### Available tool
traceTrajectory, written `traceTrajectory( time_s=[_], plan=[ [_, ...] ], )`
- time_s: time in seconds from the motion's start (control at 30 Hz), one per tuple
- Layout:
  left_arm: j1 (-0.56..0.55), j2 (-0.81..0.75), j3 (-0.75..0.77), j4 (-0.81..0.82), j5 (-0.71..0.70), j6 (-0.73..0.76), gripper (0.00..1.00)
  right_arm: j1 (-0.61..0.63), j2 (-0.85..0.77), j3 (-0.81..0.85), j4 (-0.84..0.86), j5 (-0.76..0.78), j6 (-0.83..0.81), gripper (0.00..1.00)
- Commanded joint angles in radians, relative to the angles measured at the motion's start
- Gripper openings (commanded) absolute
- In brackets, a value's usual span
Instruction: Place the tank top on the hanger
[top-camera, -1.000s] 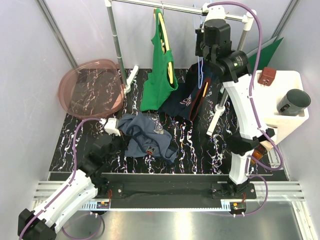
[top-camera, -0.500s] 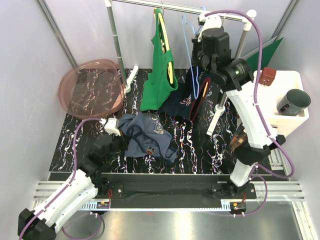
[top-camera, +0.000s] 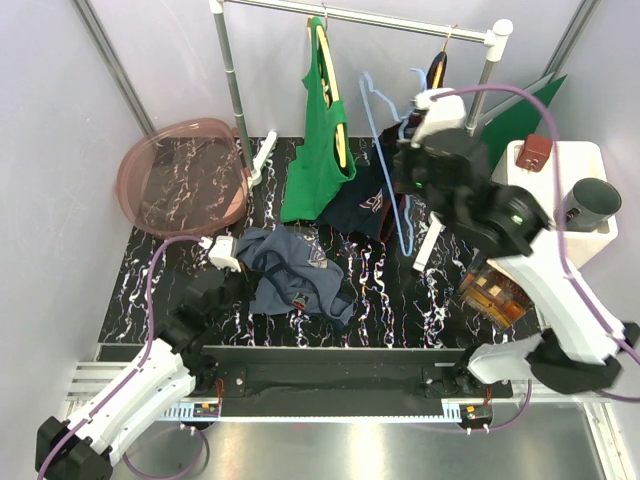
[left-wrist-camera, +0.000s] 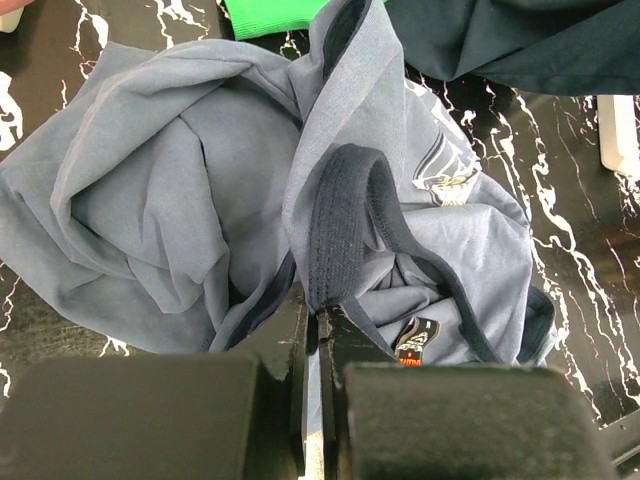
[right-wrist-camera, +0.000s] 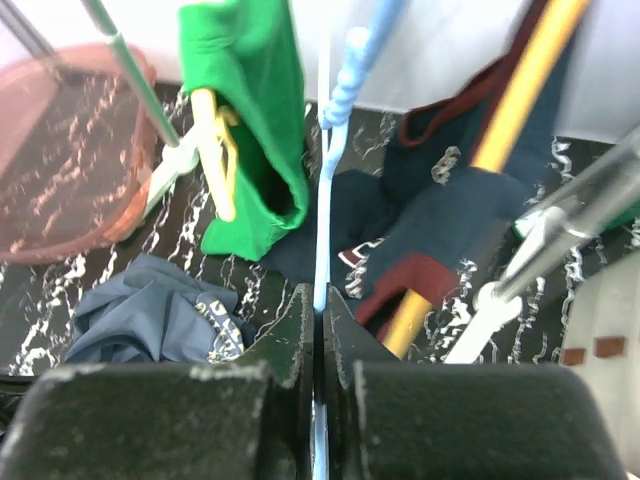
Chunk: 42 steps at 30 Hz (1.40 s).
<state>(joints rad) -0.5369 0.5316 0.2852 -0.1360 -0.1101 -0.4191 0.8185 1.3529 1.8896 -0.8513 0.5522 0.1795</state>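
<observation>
The slate blue-grey tank top (top-camera: 295, 275) lies crumpled on the black marbled table, its light graphic up; it fills the left wrist view (left-wrist-camera: 200, 190). My left gripper (top-camera: 232, 275) is shut on its dark-trimmed strap (left-wrist-camera: 345, 240) at the garment's left edge. My right gripper (top-camera: 405, 165) is shut on the thin light-blue hanger (top-camera: 385, 140), held in the air off the rail, over the dark navy top. In the right wrist view the hanger (right-wrist-camera: 325, 170) runs up from between my closed jaws (right-wrist-camera: 318, 300).
A rail at the back carries a green tank top (top-camera: 318, 140) on a yellow hanger and a dark navy top (top-camera: 370, 200). A pink basket (top-camera: 180, 180) sits at the back left. A white box (top-camera: 560, 200) with a dark cup stands at the right.
My right arm has lifted the light-blue hanger off the rail and swung toward the near side with it. The left arm and the tank top have not moved.
</observation>
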Motion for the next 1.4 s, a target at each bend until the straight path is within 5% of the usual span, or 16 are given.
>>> traceTrajectory(
  time_s=[0.0,0.23,0.57,0.77,1.03,1.37],
  plan=[
    [-0.006,0.007,-0.001,0.033,-0.023,0.009,0.00,0.007,-0.156,-0.059,0.083,0.029,0.011,0.00],
    [-0.006,0.048,-0.006,0.047,-0.036,0.013,0.00,0.007,-0.261,-0.109,0.167,-0.185,-0.116,0.00],
    [-0.005,0.074,-0.006,0.052,-0.071,-0.004,0.00,0.033,-0.069,0.015,0.196,-0.601,-0.175,0.00],
    [-0.002,0.083,-0.006,0.044,-0.115,-0.027,0.00,0.186,0.051,0.003,0.209,-0.560,-0.215,0.00],
    [0.028,0.133,0.000,0.049,-0.134,-0.049,0.00,0.208,-0.113,-0.481,0.354,-0.396,-0.072,0.00],
    [0.048,0.120,0.002,0.032,-0.145,-0.063,0.00,0.209,-0.392,-0.791,0.273,-0.534,0.014,0.00]
  ],
)
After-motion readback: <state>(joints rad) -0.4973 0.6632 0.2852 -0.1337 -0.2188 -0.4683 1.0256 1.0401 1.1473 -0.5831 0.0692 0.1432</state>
